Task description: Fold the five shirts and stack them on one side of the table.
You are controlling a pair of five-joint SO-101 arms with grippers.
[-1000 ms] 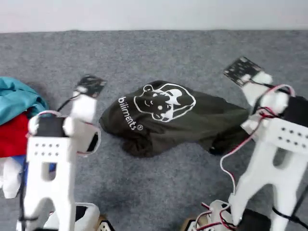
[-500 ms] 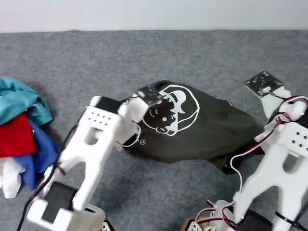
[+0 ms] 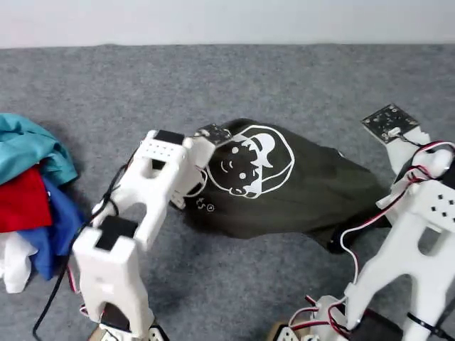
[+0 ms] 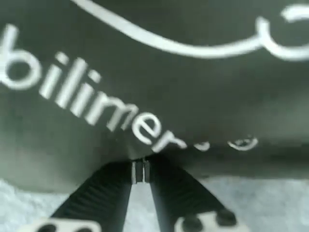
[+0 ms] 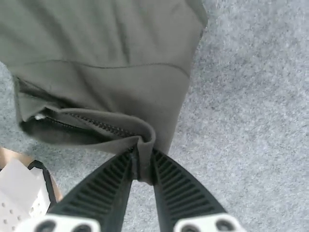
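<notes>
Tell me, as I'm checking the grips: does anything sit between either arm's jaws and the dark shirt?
Nothing visible does: the left jaws and the right jaws are each shut on an edge of the dark shirt.

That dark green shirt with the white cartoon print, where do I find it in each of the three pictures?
High view: dark shirt lies mid-table between the arms.
Left wrist view: the shirt, printed edge pinched in the left gripper.
Right wrist view: the shirt, plain hem pinched in the right gripper.
Shared landmark: grey carpet beneath.
</notes>
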